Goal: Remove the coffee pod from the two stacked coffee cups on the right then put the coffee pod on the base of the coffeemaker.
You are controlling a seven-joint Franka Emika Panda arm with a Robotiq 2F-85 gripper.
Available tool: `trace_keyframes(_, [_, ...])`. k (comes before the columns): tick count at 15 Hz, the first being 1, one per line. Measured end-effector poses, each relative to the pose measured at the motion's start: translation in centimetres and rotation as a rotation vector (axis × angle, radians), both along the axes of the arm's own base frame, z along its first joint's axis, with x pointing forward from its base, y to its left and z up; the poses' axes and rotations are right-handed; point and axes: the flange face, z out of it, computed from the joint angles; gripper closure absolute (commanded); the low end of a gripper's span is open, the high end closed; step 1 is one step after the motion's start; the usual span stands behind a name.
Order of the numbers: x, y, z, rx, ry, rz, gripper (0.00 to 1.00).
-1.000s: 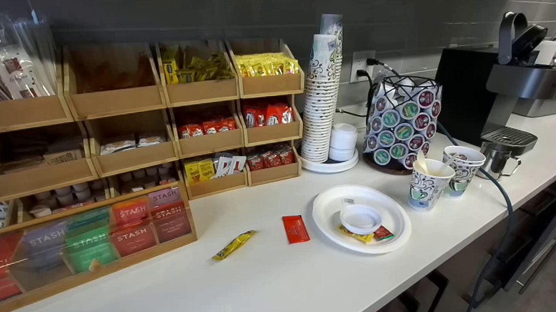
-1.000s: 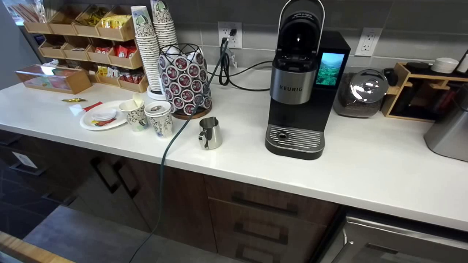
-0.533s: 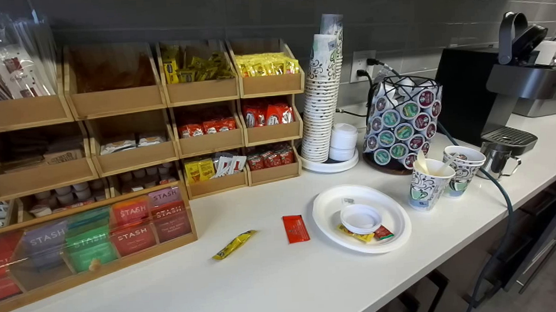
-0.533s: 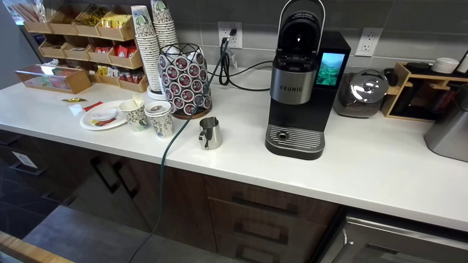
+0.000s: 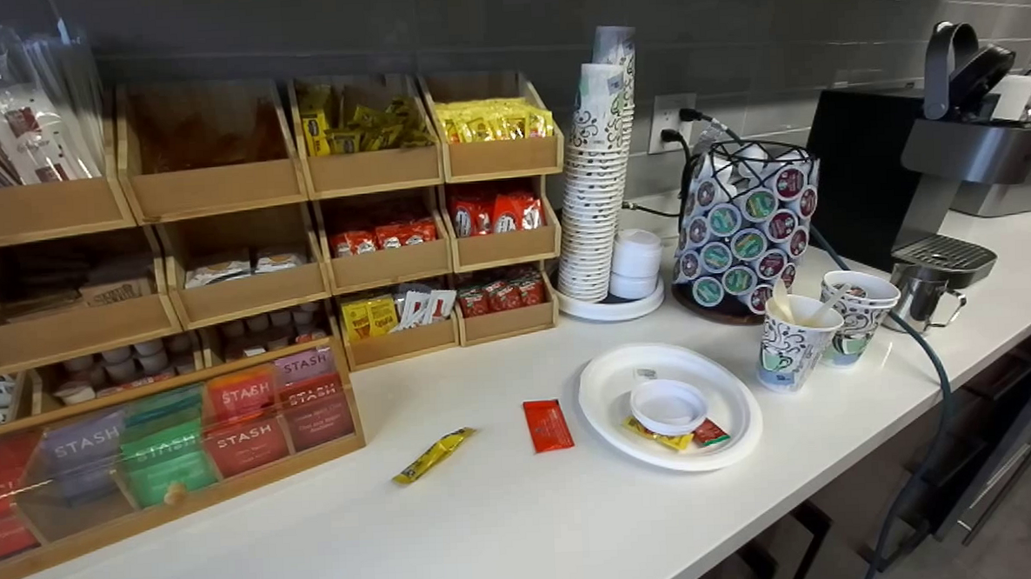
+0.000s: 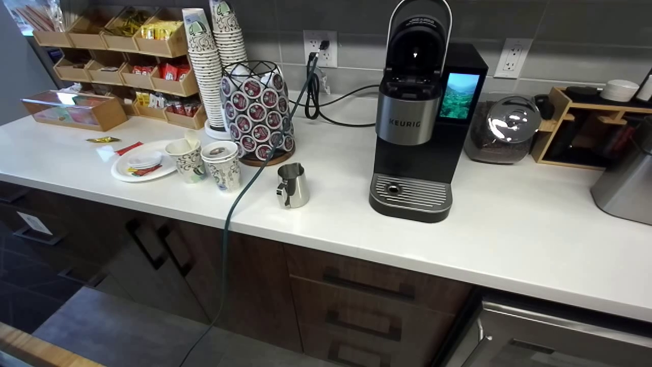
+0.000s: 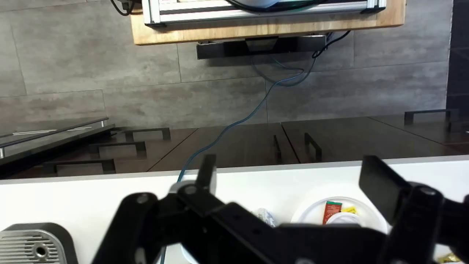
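Observation:
The coffee pod (image 6: 220, 151) shows its round lid in the mouth of the two stacked paper cups (image 6: 226, 174). The pod (image 5: 862, 286) and stacked cups (image 5: 850, 343) also show in an exterior view. The black and silver coffeemaker (image 6: 407, 120) stands with its top lid raised; its base (image 6: 420, 196) is a slotted silver drip tray. The base also shows in the wrist view (image 7: 31, 245). My gripper (image 7: 287, 172) is wide open and empty, above the counter. It is out of both exterior views. In the wrist view its linkage hides most of the cups, and the pod is hidden.
A cup with utensils (image 6: 188, 165) stands beside the stacked cups. A steel pitcher (image 6: 294, 187) and green cable (image 6: 243, 196) lie between cups and coffeemaker. A pod rack (image 6: 259, 114) and cup towers (image 6: 206, 66) stand behind. A plate (image 5: 616, 398) sits nearby.

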Motion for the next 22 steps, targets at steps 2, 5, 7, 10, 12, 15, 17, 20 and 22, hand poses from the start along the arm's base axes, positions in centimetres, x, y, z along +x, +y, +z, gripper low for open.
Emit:
trace_keyframes(2, [-0.2,0.0,0.0,0.000,-0.004,0.000,0.00])
trace_keyframes(5, [-0.2,0.3,-0.1,-0.006,-0.004,0.005,0.00])
trace_keyframes(7, [-0.2,0.3,-0.1,-0.006,-0.003,0.006,0.00])
trace_keyframes(10, [-0.1,0.3,-0.3,-0.003,0.003,0.006,0.00])
trace_keyframes(12, [1.4,0.3,-1.4,0.018,-0.034,-0.023,0.00])
trace_keyframes(15, [5.3,-0.2,-5.5,0.060,-0.149,-0.091,0.00])
trace_keyframes(17, [7.8,-0.6,-9.6,0.068,-0.188,-0.117,0.00])
trace_keyframes(20, [11.1,-1.7,-16.4,0.068,-0.184,-0.148,0.00])
trace_keyframes(22, [13.2,-2.9,-20.5,0.063,-0.140,-0.182,0.00])
